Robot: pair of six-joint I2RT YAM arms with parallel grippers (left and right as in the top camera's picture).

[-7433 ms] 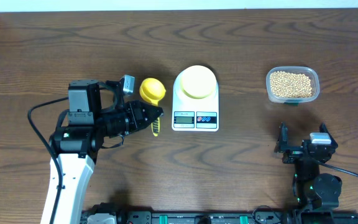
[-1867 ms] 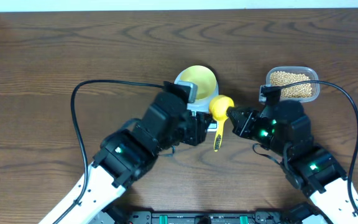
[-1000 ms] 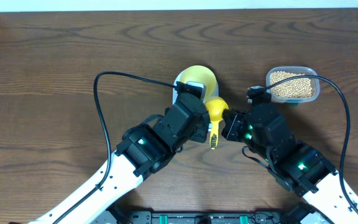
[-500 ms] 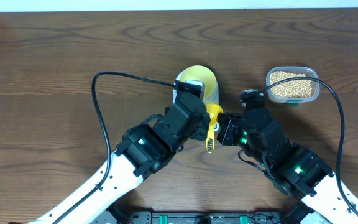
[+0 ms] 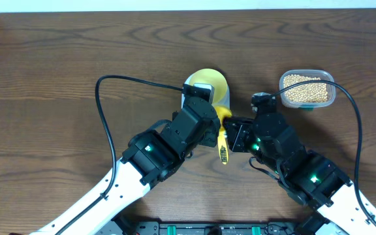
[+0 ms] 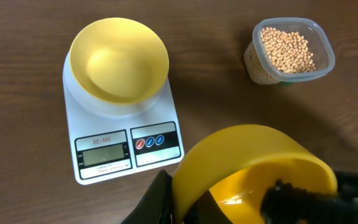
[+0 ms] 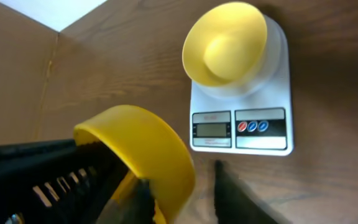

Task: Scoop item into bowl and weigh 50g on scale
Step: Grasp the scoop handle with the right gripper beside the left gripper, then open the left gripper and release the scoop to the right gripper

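A pale yellow bowl [image 6: 118,59] stands empty on the white scale [image 6: 123,146]; from overhead the bowl [image 5: 209,79] is half hidden by my left arm. The item, tan beans [image 6: 286,48], fills a clear container [image 5: 307,89] at the right. Above the wood in front of the scale hangs a bright yellow scoop [image 5: 222,116], its handle pointing toward the near edge. My left gripper [image 6: 179,202] is shut on the scoop's wall [image 6: 253,162]. My right gripper [image 7: 185,190] stands open astride the opposite wall of the scoop [image 7: 148,149].
Both arms meet in the table's middle, the left gripper [image 5: 212,132] and the right gripper [image 5: 234,134] close together. Black cables arc over the table on either side. Bare wood lies far left and along the back.
My left gripper has stayed closed on the scoop and my right gripper has partly closed. The scoop has shifted right and slightly nearer, its handle swinging a little.
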